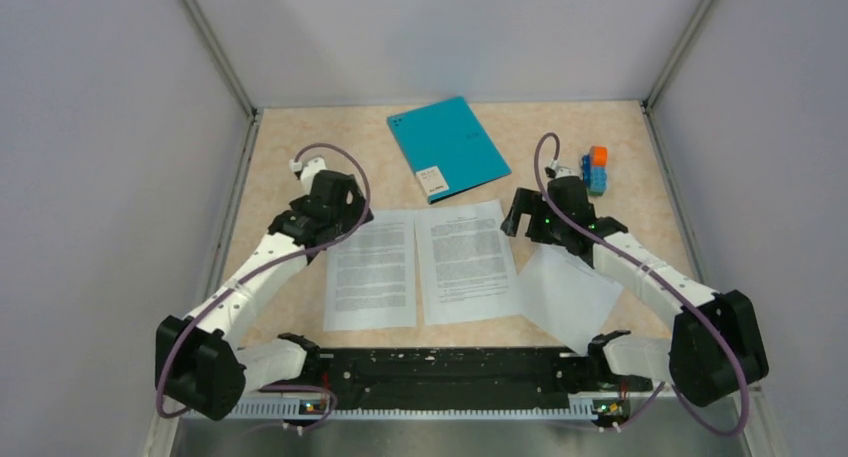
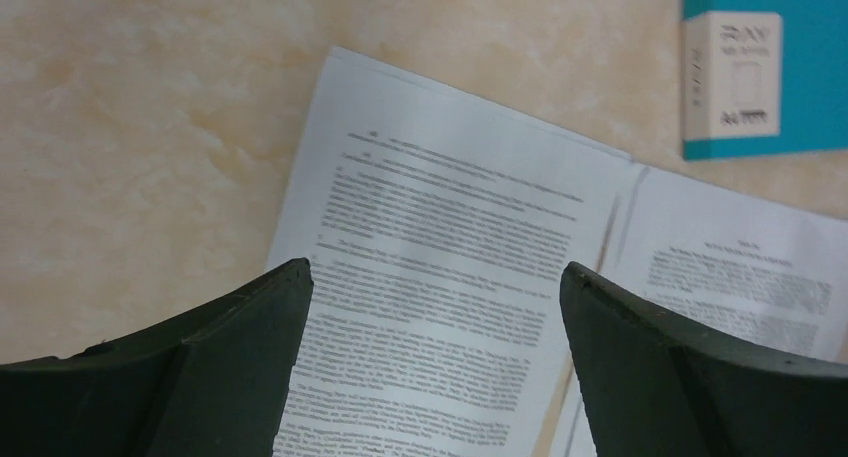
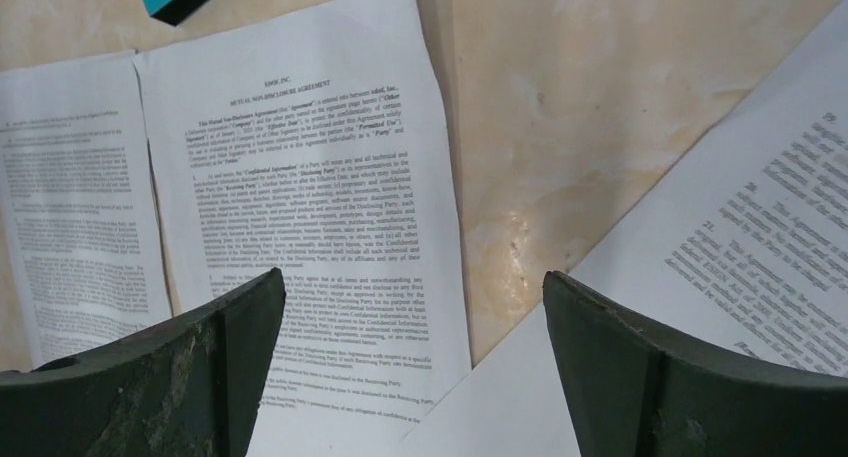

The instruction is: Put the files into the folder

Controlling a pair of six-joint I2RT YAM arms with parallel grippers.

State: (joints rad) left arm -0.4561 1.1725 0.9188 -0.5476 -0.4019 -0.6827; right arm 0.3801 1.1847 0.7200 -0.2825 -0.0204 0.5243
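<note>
Both arms reach forward from the near edge, the left gripper (image 2: 435, 277) and right gripper (image 3: 415, 282) each angled down with fingers spread apart, gripping nothing. Three printed sheets lie beneath: left sheet (image 1: 370, 272), middle sheet (image 1: 465, 262), and skewed right sheet (image 1: 565, 297). Farther back lies one closed teal folder (image 1: 448, 145), with one toy block stack (image 1: 595, 169) to its right.

Teal folder (image 1: 449, 145) with white label, white black-printed files (image 1: 370, 269), mottled beige table (image 1: 270, 177)
</note>
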